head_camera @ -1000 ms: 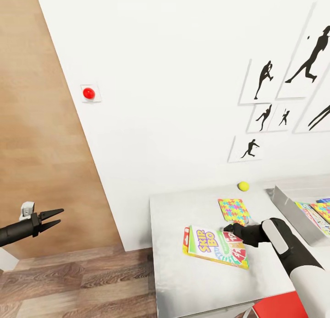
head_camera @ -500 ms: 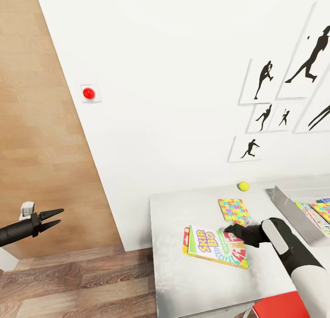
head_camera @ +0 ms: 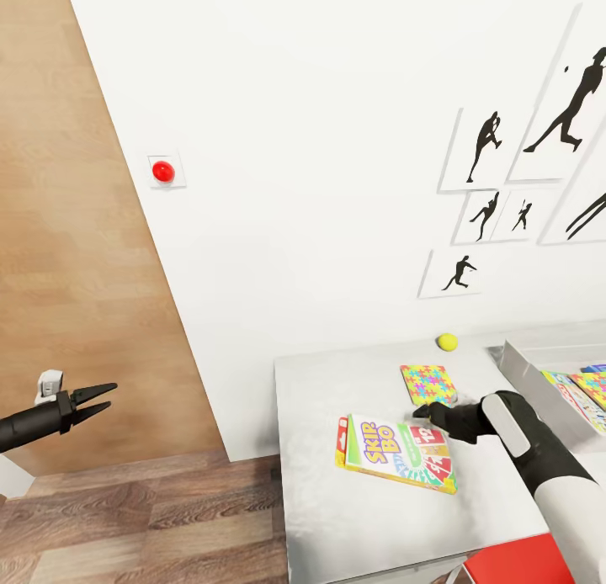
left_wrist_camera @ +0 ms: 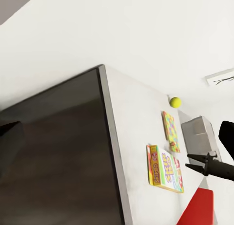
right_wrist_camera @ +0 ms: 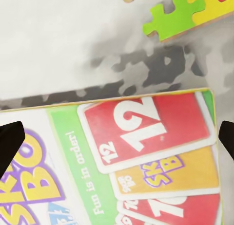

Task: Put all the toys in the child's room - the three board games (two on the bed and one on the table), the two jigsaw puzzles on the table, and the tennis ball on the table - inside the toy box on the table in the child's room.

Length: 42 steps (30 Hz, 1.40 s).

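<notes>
Left gripper hangs off the bench over the wood floor, fingers parted narrowly, holding nothing. Red wall button sits high on the white wall, well apart from the work.

On the bench: the Skip-Bo game lies flat near the front edge, a puzzle just behind it, the ball near the wall. Right gripper hovers at the game's far corner, close to the puzzle's near edge. In the right wrist view its dark fingertips stand wide at both sides of the picture, the game's "12" card art between them — open, gripping nothing.

Judgement: the step is grasping the game. A flat box on a flat top gives little to pinch — better to descend on one edge, fingers straddling the thickness, or nudge it to overhang the bench edge first. Keep clear of the puzzle so it isn't dragged.

Toy box stands at the right, colourful items already inside. Black silhouette pictures hang above. Bench top is pale grey, mottled.
</notes>
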{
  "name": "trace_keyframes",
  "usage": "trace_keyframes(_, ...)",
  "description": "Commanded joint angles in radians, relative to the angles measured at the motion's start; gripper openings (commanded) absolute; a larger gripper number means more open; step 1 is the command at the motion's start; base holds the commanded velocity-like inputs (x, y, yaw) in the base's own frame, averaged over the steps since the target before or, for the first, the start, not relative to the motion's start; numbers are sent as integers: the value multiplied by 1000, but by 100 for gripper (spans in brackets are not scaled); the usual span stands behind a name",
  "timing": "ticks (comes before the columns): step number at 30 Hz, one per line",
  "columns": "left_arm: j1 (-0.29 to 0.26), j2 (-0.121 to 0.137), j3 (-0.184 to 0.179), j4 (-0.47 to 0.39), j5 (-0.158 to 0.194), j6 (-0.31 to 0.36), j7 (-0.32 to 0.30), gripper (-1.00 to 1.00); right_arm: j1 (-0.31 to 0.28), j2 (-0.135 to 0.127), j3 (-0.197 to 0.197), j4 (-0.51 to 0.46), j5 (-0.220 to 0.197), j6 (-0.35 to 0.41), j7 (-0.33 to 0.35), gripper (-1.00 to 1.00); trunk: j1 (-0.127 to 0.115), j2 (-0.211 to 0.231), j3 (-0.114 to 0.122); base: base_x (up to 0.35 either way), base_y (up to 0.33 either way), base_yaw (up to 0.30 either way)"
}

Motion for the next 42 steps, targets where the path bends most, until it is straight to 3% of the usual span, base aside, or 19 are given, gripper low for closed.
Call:
trace_keyframes(1, -1, 0, 0, 0, 2, 7, -2, 100, -1, -1, 2, -1, -9, 3, -8, 100, 1, -2, -2, 0, -20, 0)
trace_keyframes(34, -1, 0, 0, 0, 3, 3, -2, 100, -3, 1, 3, 2, -7, 2, -9, 100, 1, -2, -15, 4, -43, 0)
trace_keyframes(42, -1, 0, 0, 0, 3, 3, -2, 100, -3, 7, 2, 3, 15, 3, -9, 100, 1, -2, -23, 36, -73, 0)
